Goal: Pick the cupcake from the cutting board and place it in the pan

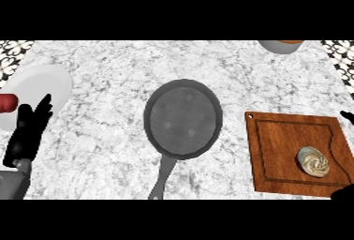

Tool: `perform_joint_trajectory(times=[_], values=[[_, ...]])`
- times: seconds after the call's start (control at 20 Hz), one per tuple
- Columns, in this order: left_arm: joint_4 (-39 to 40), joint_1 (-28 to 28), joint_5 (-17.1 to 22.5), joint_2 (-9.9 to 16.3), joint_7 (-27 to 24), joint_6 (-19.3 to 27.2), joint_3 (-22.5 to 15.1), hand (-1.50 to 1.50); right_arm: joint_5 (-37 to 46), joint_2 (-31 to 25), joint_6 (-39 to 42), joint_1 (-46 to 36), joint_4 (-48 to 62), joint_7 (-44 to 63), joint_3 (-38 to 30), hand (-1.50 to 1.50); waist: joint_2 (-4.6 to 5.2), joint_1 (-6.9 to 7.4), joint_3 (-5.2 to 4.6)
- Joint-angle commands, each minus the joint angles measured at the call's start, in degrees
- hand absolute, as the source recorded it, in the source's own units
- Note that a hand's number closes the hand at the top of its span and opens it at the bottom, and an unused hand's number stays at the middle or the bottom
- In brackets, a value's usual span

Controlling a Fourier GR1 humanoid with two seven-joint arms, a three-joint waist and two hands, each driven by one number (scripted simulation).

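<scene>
cupcake sits on the board, just left of the right hand, whose fingers i cannot tell. light, soft-topped; grip the sides. left hand rests open.

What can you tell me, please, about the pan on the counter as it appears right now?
The pan is a dark grey, metallic-looking frying pan with a round, shallow bowl and a long, thin handle running toward the view's lower edge. It lies flat on the marbled counter, holding nothing, between the white plate and the wooden cutting board. Neither robot hand touches it.
</scene>
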Motion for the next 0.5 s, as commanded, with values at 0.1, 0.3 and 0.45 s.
perform_joint_trajectory(times=[0.1, 0.3, 0.45], values=[[0.89, -1.21, -2.95, -2.72, 1.81, 1.02, 1.10, 0.00, 8.28, 8.43, 1.92, -4.73, 4.18, 4.17, 6.01, -1.50, -0.13, -0.77, 0.05], [-0.70, 0.72, -2.92, -2.07, 1.16, -1.88, 3.10, 0.00, 10.72, 8.80, 6.41, -5.74, 5.26, 5.31, 4.15, -1.50, -0.17, -0.83, 0.04], [-3.58, 2.00, -2.97, -1.87, 2.27, -2.94, 3.76, 0.00, 12.74, 8.29, 6.49, -1.05, 8.79, -2.01, 1.99, -1.50, -0.24, -1.04, 0.07]])
